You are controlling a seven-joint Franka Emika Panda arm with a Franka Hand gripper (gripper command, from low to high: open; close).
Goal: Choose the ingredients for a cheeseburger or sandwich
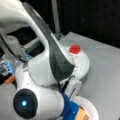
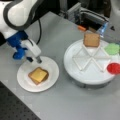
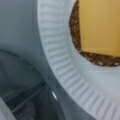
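Note:
On the white paper plate (image 2: 51, 75) lies a small stack. A yellow cheese square (image 2: 38, 74) tops a dark brown patty (image 3: 96, 59); the wrist view shows the cheese (image 3: 100, 25) close up, and anything under the patty is hidden. My gripper (image 2: 34, 59) hangs open and empty over the plate's upper-left rim, just up and left of the stack. A brown toast square (image 2: 91, 40) rests in a far compartment of the round divided tray (image 2: 75, 71). In a front view the arm hides most of the scene; the stack (image 1: 83, 114) peeks out at the bottom.
A green lettuce-like piece (image 2: 112, 48) and a red disc (image 2: 113, 68) sit on the tray's right side; the red disc (image 1: 75, 49) also shows in a front view. Dark equipment and cables stand behind the tray at a front view's top.

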